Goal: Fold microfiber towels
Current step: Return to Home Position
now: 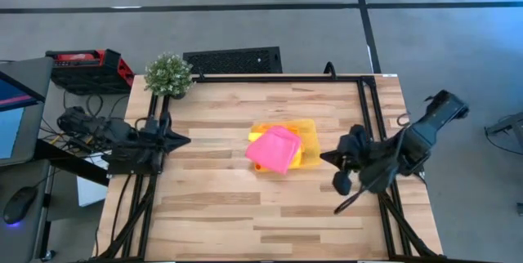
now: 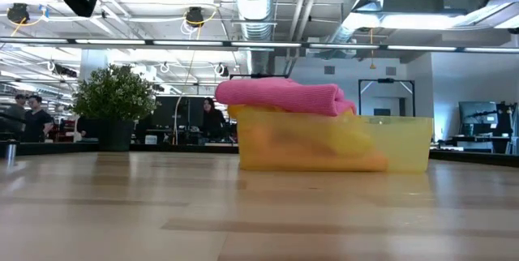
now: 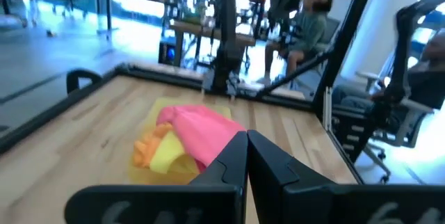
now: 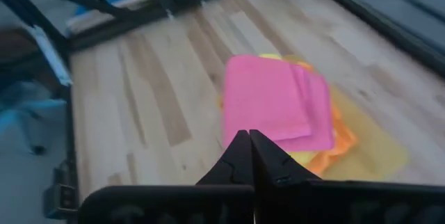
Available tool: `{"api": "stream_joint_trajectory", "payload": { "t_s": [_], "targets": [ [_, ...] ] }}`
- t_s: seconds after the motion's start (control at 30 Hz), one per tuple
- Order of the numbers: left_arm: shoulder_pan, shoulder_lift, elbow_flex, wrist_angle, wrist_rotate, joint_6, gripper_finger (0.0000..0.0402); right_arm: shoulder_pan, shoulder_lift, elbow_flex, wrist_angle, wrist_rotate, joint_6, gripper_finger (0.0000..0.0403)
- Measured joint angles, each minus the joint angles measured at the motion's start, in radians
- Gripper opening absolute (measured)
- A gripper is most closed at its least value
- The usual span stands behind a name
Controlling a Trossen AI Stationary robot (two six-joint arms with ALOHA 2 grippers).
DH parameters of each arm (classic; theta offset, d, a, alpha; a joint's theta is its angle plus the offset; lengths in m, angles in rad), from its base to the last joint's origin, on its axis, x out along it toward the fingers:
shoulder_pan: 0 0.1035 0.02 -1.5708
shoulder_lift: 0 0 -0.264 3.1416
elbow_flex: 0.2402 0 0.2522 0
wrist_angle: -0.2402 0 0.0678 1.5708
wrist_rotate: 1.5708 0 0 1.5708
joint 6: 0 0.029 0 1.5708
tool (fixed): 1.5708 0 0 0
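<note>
— High view?
— Pink towel [image 1: 274, 149] tops the tray [image 1: 309, 128], mid-frame on the worktop [image 1: 212, 206]. Plant [image 1: 169, 73] upper left. Left arm [image 1: 139, 144] at left, right arm [image 1: 400, 149] at right, both apart from it.
— Low view?
— Towel heaped above the tray rim, plant at left.
— Wrist views?
— Left jaws pressed together; right jaws too. Orange towel [image 3: 147, 147] and yellow towel [image 3: 170, 158] lie under the pink.

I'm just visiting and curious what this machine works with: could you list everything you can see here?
pink towel: one, folded, on top of the tray's pile
yellow towel: one, under the pink towel
orange towel: count unclear, under the pink towel
tray: one, translucent yellow, mid-table
potted plant: one, green, table corner near the left arm
table: one, pale wood
people: several, room behind
left gripper: one, dark, shut, table's left edge
right gripper: one, dark, shut, table's right side
</note>
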Motion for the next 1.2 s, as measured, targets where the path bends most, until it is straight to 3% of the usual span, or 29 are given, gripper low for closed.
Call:
{"api": "stream_joint_trajectory", "payload": {
  "t_s": [0.13, 0.3, 0.57, 0.7, 0.93, 1.2],
  "targets": [
    [0.0, -0.105, -0.026, 0.001, -0.012, 0.046, 0.0, 0.019, -0.185, -0.237, 0.208, -0.002, -0.037, 0.0003],
    [0.0, -0.204, -0.029, -0.076, -0.032, 0.05, 0.0, -0.038, -0.407, -0.479, 0.471, -0.092, -0.236, 0.0003],
    [0.0, -0.218, -0.029, -0.188, -0.052, 0.012, 0.0, -0.235, -0.715, -0.775, 0.91, -0.495, -0.595, 0.0003],
    [0.0, -0.22, -0.029, -0.206, -0.067, 0.044, 0.0, -0.343, -0.825, -0.87, 0.961, -0.633, -0.706, 0.0002],
    [0.0, -0.22, -0.032, -0.192, -0.13, 0.073, 0.0, -0.507, -1.017, -1.035, 0.976, -0.768, -0.721, 0.0002],
    [0.0, -0.22, -0.176, 0.003, -0.148, 0.114, 0.0, -0.633, -1.182, -1.259, 1.114, -0.878, -0.681, 0.0002]
  ]
}}
